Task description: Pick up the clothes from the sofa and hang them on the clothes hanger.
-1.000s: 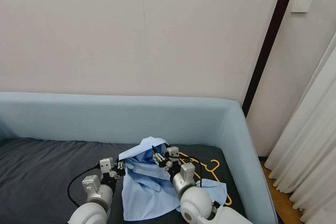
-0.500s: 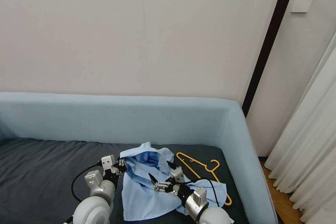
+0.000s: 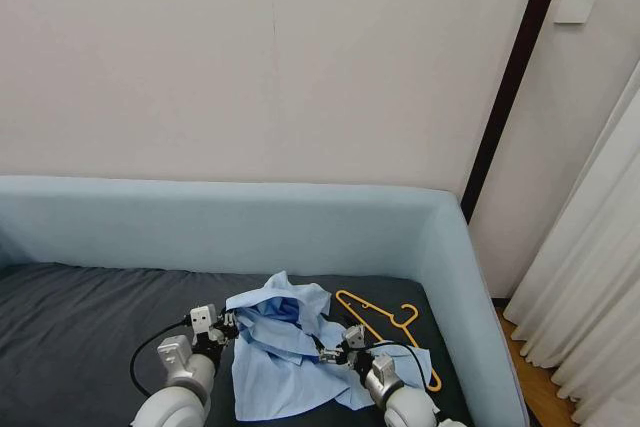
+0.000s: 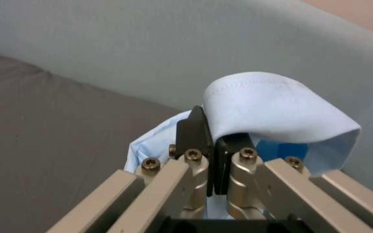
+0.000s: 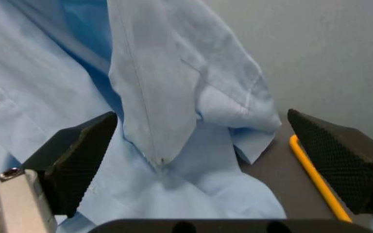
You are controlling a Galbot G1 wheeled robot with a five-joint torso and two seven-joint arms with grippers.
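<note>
A light blue shirt (image 3: pixel 280 352) lies crumpled on the dark grey sofa seat (image 3: pixel 80 317). My left gripper (image 3: pixel 226 325) sits at the shirt's left edge, shut on a fold of its fabric; in the left wrist view the fingers (image 4: pixel 194 133) pinch the cloth (image 4: pixel 277 107), which curls over them. My right gripper (image 3: pixel 334 350) hovers low over the shirt's right side, open and holding nothing. In the right wrist view its fingers (image 5: pixel 76 162) stand wide apart with a shirt fold (image 5: pixel 161 107) beyond them. An orange clothes hanger (image 3: pixel 385 325) lies flat on the seat just right of the shirt.
The pale blue sofa backrest (image 3: pixel 220 222) runs behind the shirt and its armrest (image 3: pixel 465 297) closes the right side. A dark door frame (image 3: pixel 510 77) and white curtains (image 3: pixel 600 277) stand to the right. The seat to the left of the shirt is bare.
My right gripper has drawn back from the top of the shirt toward me and dropped lower, open. The raised shirt fold has sagged a little. The left gripper has stayed shut on the cloth.
</note>
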